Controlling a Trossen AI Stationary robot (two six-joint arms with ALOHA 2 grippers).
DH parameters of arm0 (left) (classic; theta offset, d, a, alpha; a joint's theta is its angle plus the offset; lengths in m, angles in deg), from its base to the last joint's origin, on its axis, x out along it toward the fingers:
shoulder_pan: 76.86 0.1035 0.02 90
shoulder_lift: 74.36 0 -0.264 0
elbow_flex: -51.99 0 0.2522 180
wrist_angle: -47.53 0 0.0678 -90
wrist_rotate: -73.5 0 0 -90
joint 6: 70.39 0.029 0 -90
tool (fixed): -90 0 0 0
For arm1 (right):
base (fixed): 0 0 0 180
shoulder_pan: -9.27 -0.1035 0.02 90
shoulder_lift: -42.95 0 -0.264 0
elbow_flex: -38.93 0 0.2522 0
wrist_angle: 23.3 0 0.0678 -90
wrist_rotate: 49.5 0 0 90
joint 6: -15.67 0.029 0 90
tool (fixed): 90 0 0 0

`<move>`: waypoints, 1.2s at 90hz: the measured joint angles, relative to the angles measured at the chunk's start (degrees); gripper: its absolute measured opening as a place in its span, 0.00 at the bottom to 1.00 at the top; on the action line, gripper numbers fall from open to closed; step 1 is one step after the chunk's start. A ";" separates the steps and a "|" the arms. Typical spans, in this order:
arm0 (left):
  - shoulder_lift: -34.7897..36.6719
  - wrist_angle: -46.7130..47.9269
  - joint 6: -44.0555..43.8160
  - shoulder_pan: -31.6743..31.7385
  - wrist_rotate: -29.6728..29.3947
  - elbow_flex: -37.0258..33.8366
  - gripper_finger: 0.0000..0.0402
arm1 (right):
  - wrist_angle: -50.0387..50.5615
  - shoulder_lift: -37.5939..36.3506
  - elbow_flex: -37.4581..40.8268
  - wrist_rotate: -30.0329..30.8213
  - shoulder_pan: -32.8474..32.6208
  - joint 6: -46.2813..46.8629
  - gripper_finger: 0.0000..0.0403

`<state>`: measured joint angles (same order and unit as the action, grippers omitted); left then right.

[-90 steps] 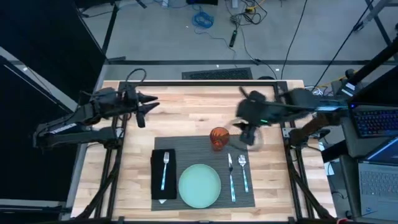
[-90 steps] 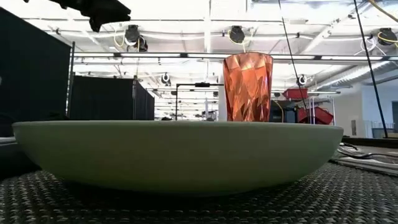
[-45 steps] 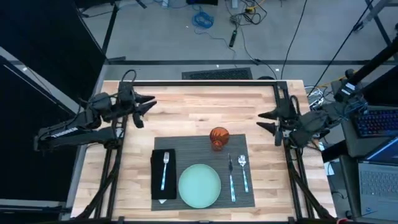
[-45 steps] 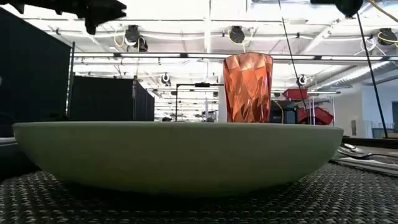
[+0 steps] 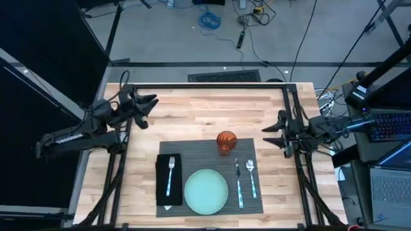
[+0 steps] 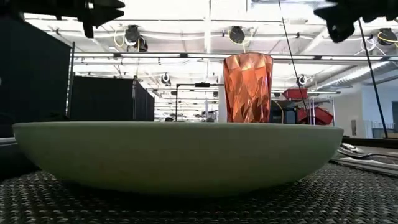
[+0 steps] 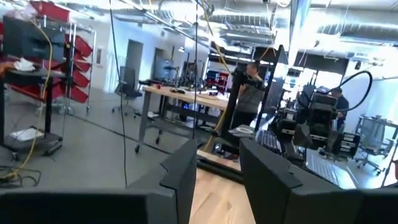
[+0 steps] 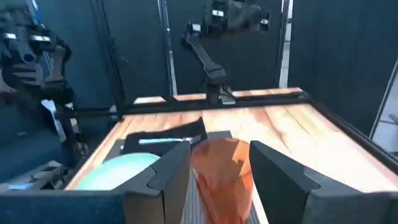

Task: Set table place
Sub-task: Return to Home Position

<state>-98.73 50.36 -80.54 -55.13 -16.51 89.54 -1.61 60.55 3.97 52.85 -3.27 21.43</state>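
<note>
Okay, quick pass from my station. The placemat (image 5: 192,153) lies on the near half of the table (image 5: 192,119), centred left to right, long side running left-right.

On the mat:
- plate (image 5: 206,191) sits at the near middle, empty as far as I can see
- cup (image 5: 225,141) stands upright beyond the plate, a little right of centre, close to the mat's far edge
- napkin (image 5: 164,186) lies at the left end, with the fork (image 5: 171,173) on top of it, lengthwise near-far
- knife (image 5: 239,183) lies just right of the plate, and the spoon (image 5: 251,176) just right of the knife, not touching it

Left gripper (image 5: 151,110) hangs over the far-left part of the table, well apart from the mat. Its fingers (image 7: 180,186) are spread with a clear gap and nothing between them.

Right gripper (image 5: 266,133) sits at the table's right edge by the black frame (image 5: 290,102), right of the cup and apart from it. It is also spread and empty. In the right wrist view I see the cup through the gap between its fingers (image 8: 168,177), but farther off and not gripped.

From the low view the cup shows upright behind the plate rim.
</note>
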 joint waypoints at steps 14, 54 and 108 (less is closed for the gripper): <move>2.98 0.29 1.79 0.00 3.04 -0.18 0.26 | -9.07 0.25 4.79 -3.62 6.31 0.66 0.38; 16.38 13.77 -1.54 -0.02 4.69 -2.52 0.26 | -13.25 5.18 6.68 -21.64 18.77 4.50 0.38; 16.29 8.31 -6.17 -0.53 -2.08 -10.58 0.26 | -13.76 6.73 6.65 -15.62 19.20 5.37 0.38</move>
<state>-82.44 58.67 -86.71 -55.65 -18.60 78.97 -15.37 67.28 10.62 37.22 15.93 26.80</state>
